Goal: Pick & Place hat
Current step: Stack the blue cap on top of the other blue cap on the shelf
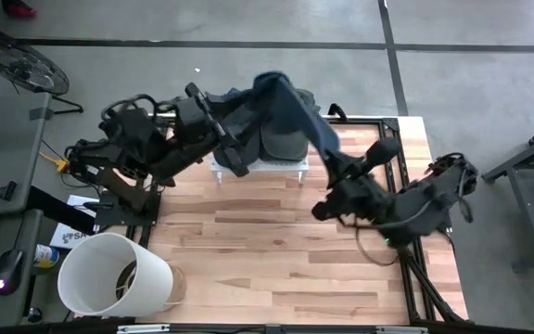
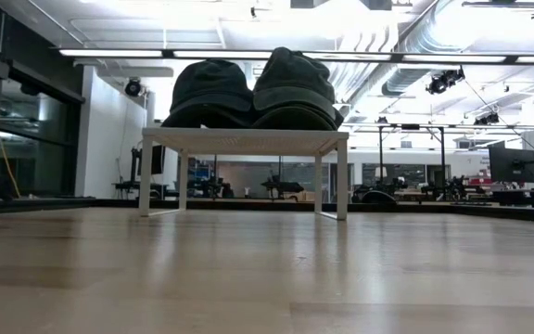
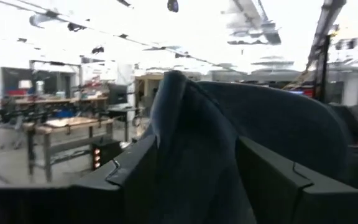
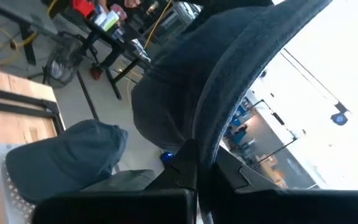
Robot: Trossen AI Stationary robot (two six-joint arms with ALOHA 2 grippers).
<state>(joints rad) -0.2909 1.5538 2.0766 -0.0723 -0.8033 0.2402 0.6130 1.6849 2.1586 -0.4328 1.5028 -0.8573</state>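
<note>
The dark blue fabric hat [image 1: 290, 102] hangs at upper centre above the small white rack [image 1: 260, 167]. Your right gripper [image 4: 194, 168] pinches its brim; left gripper [image 3: 194, 180] straddles it, parted. Draw it right, out of the left gripper.

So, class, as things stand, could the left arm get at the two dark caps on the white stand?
Probably not yet: the blue hat, stretched between the left gripper and the right gripper with its shut jaws, hangs directly over the dark caps on the white stand, blocking the way down.
</note>
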